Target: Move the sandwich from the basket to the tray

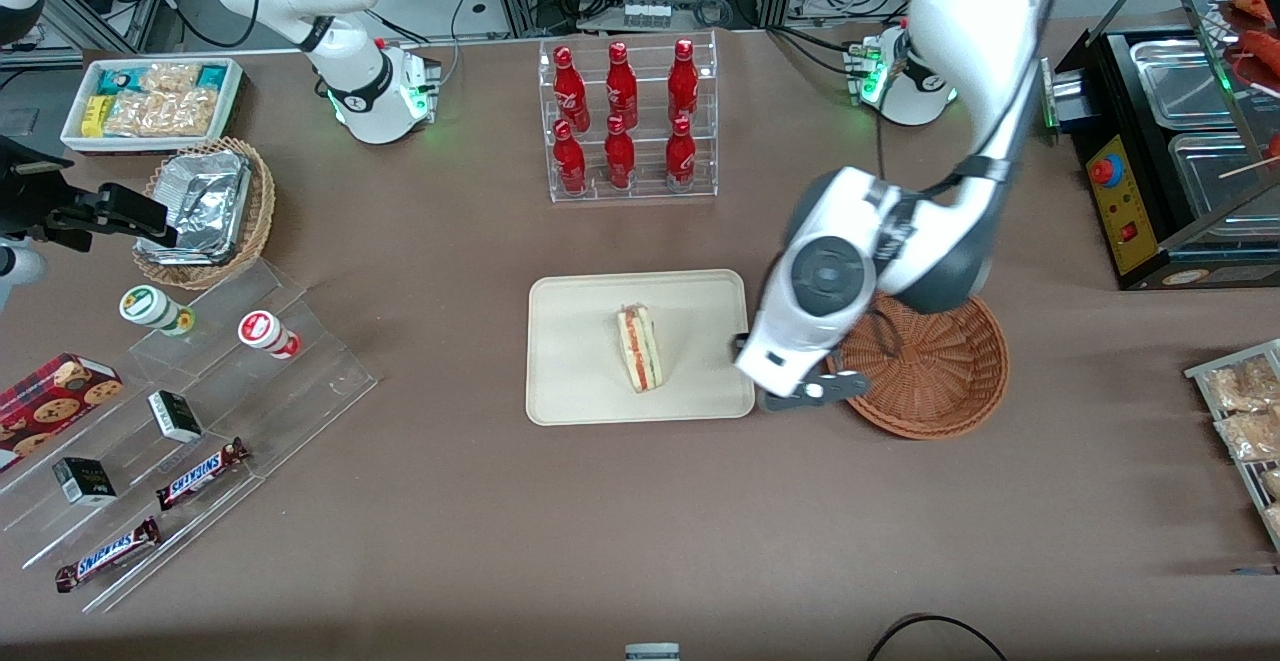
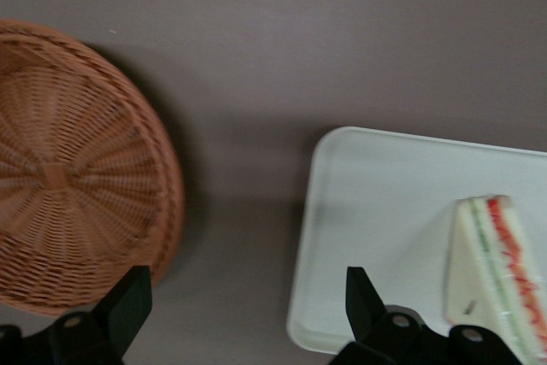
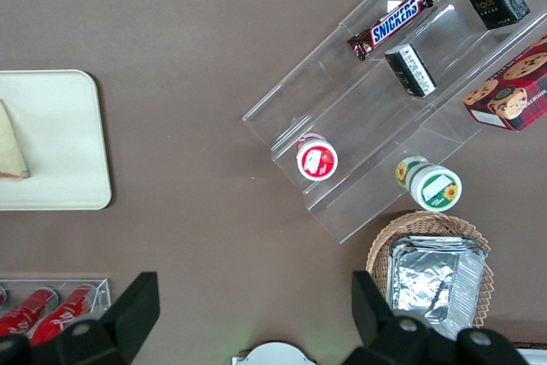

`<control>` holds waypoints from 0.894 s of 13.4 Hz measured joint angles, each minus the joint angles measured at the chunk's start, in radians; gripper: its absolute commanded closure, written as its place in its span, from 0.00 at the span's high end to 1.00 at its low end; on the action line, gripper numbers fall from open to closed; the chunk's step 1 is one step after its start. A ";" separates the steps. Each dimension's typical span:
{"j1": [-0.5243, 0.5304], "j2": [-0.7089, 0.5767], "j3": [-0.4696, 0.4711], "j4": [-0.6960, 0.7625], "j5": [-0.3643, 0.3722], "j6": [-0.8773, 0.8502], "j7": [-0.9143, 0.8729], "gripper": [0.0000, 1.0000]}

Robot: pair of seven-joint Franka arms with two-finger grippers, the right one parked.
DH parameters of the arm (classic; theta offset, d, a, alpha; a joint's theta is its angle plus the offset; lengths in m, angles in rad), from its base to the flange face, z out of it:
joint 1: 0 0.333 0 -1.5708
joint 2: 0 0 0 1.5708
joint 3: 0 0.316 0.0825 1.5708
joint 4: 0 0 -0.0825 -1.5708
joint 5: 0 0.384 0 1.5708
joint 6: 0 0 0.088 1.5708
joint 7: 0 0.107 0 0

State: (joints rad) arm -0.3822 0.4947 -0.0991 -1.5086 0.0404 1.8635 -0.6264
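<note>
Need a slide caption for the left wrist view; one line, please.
Open gripper above bare table between empty basket and tray holding the sandwich.

Even overhead light filled the scene; the gripper [image 2: 244,318] hung over the table gap beside the softly blurred, shadow-edged basket [image 2: 77,177].

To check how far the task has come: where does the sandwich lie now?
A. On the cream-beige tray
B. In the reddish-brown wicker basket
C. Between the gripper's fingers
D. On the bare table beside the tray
A: the sandwich rests on the tray, the basket holds nothing, and the gripper hangs open between basket and tray, gripping nothing.
</note>
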 measured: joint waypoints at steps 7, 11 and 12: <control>0.211 -0.258 0.000 -0.214 -0.035 -0.076 0.397 1.00; 0.314 -0.389 -0.001 -0.223 -0.035 -0.213 0.578 1.00; 0.351 -0.421 -0.002 -0.223 -0.035 -0.238 0.635 1.00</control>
State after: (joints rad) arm -0.0316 0.0736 -0.1012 -1.7314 0.0057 1.6254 0.0083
